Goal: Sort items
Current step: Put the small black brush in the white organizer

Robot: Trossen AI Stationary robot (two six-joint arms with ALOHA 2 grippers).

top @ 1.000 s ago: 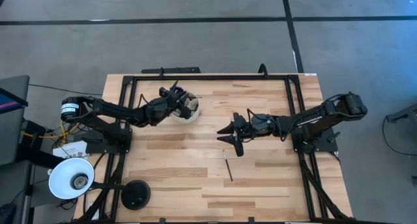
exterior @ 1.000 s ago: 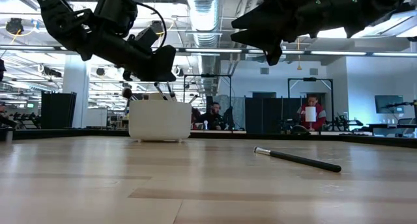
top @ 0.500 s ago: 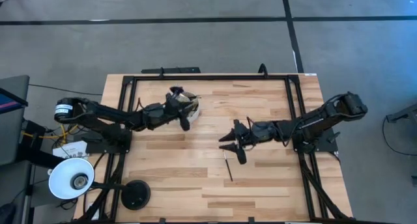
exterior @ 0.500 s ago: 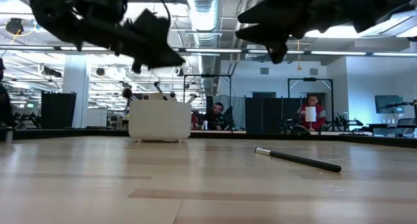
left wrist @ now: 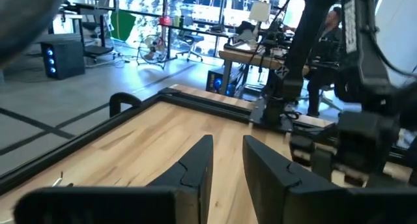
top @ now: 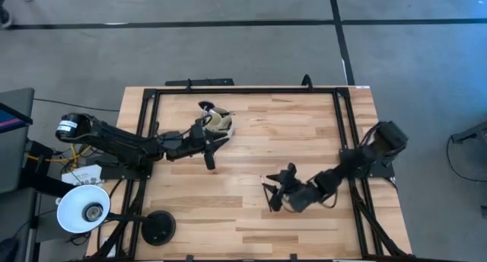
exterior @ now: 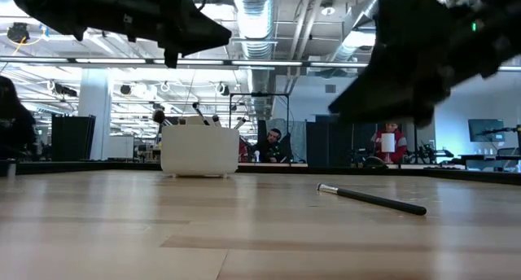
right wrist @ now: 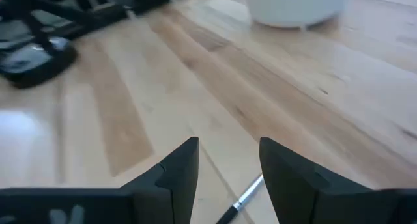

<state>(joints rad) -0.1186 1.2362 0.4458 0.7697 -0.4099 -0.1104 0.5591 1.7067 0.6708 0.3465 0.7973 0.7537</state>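
Note:
One thin dark brush with a silvery ferrule (exterior: 370, 199) lies flat on the wooden table, right of the middle. My right gripper (right wrist: 228, 165) hangs open just above it, slanting down; the ferrule end (right wrist: 246, 196) shows below the gap between the fingers, which do not touch it. A round cream cup (top: 221, 123) stands at the far left, with several brushes (exterior: 195, 111) sticking up out of it. My left gripper (top: 208, 154) is open, level and empty, in the air on the near side of the cup.
A black frame rail (top: 243, 89) runs around the table. A white lamp shade (top: 82, 209) and a black round base (top: 158, 228) sit at the near left corner. Bare wood lies between cup and brush. People sit in the room behind (exterior: 389, 142).
My left gripper has drawn back from the cup toward the table's near edge and risen a little. My right gripper has swung from the table's middle toward the near edge and sunk over the lying brush, turning and tipping downward. The brush has not moved.

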